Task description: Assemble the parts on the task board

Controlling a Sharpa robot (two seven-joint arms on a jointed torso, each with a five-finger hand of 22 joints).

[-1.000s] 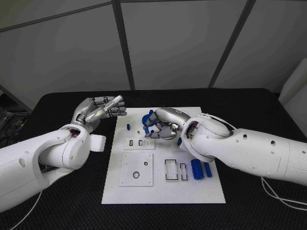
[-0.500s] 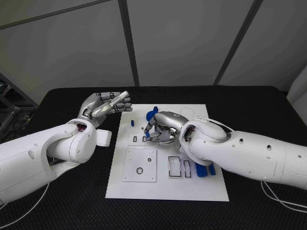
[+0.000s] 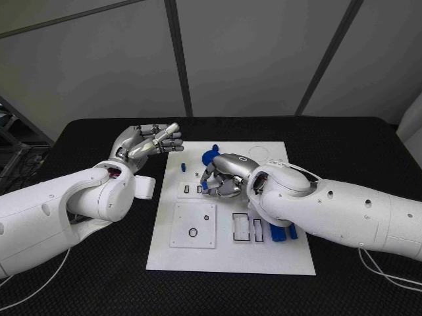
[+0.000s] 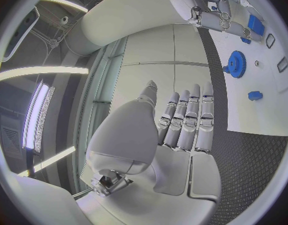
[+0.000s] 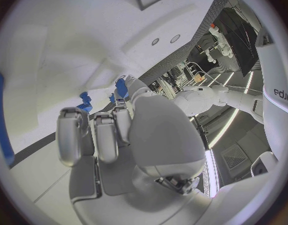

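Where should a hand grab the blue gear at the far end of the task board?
Probably by the toothed rim, from straight above. The blue gear lies flat on the task board, so only the rim and the top face are open; the left hand hangs free beside the board, the right hand is right next to the gear.

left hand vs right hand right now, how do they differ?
The left hand is raised beside the task board, over the black table, while the right hand is down over the board. The left hand's fingers are stretched out straight, side by side, holding nothing; the right hand's fingers curl down among the blue parts, though whether it grips one cannot be told. Both are silver hands on white arms.
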